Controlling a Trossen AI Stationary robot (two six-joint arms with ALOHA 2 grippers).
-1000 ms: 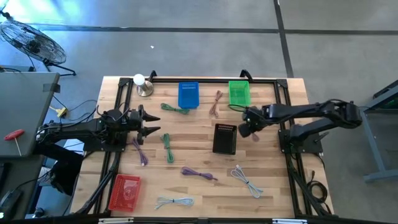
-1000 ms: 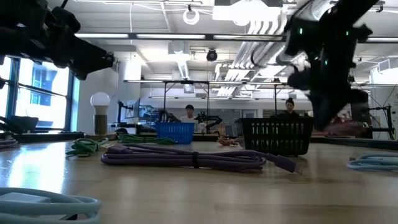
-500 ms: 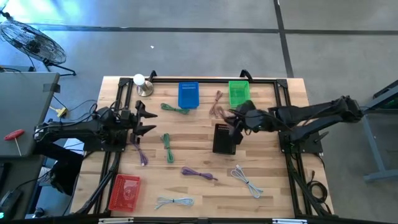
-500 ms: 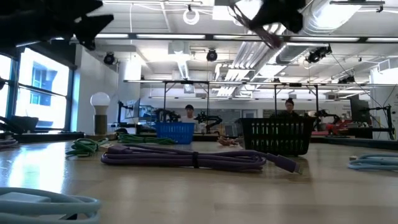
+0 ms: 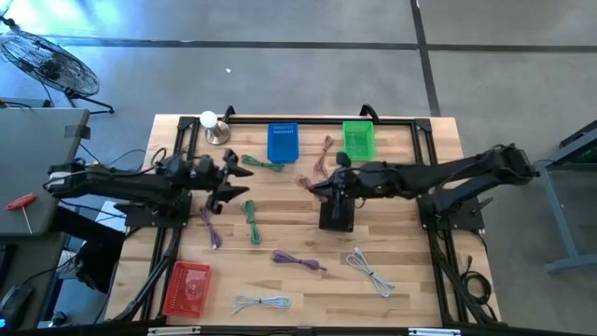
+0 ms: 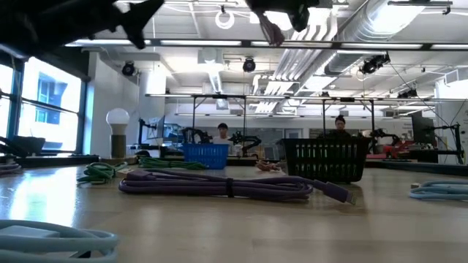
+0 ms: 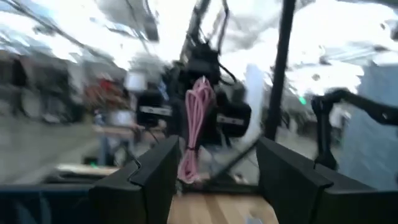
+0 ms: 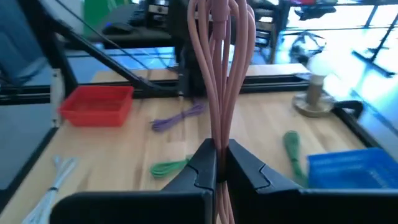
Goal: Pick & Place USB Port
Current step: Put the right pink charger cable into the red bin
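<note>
- Now the right tool [image 5: 322, 186] is closed on the pink cable [image 8: 221, 68]; in the right wrist view its two fingers [image 8: 202, 165] press together around the bundled strands.
- From above, the pink cable [image 5: 305, 181] sticks out of this tool a little, toward the left arm, and it hangs in the air above the worktop [image 5: 289, 229].
- Just beside this tool, on the side of its own arm, lies the black basket [image 5: 337, 207]; the tool is over the basket's edge nearest the blue basket [image 5: 282, 142].
- Beyond the tool, toward the far edge of the worktop, stand the blue basket and the green basket [image 5: 358, 139].
- The left tool [image 5: 233, 182] is held above the worktop with its fingers [image 7: 152, 177] partly open, and nothing is between them.
- It points toward the right tool; in the left wrist view the pink cable [image 7: 194, 127] shows between its two fingers, farther off, in the other tool.
- Close under the left tool lie a green cable [image 5: 250, 220] and a purple cable [image 5: 210, 227].
- Another purple cable [image 6: 230, 186] lies in front of the black basket [image 6: 325, 161] in the low view.
- Near the front corner on the left arm's side is the red basket [image 5: 187, 287].
</note>
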